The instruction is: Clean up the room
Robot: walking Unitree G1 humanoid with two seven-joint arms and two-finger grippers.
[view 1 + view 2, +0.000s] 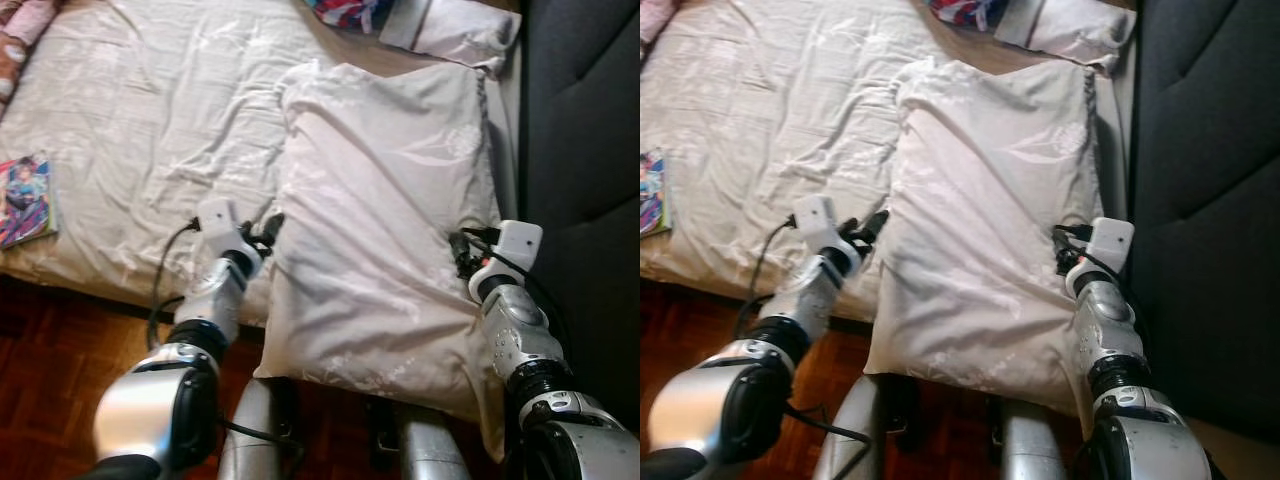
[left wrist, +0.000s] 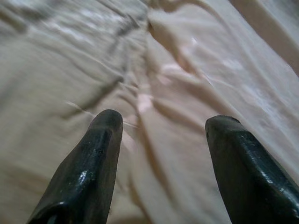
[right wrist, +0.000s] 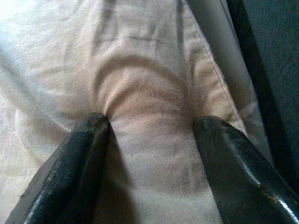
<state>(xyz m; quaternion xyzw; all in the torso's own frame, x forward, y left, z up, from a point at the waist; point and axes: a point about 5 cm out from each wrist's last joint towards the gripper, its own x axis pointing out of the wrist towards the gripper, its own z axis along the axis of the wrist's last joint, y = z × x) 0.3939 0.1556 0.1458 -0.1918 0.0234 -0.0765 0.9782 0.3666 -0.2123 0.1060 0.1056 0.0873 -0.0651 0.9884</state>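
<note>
pillow [image 1: 385, 230] lies on the bed [image 1: 150, 120], its near end hanging over the edge, between the two claws. left claw [image 1: 268, 232] sits at the pillow's left edge, fingers wide, nothing between them but creased sheet ahead. right claw [image 3: 149, 140] presses into the right edge, fingers spread with a fold of cloth bulging between them, not pinched. pillow looks light, soft and floppy; it would likely sag, so a grip on both side edges seems best. a book [image 1: 25, 198] lies well left of the left claw.
</note>
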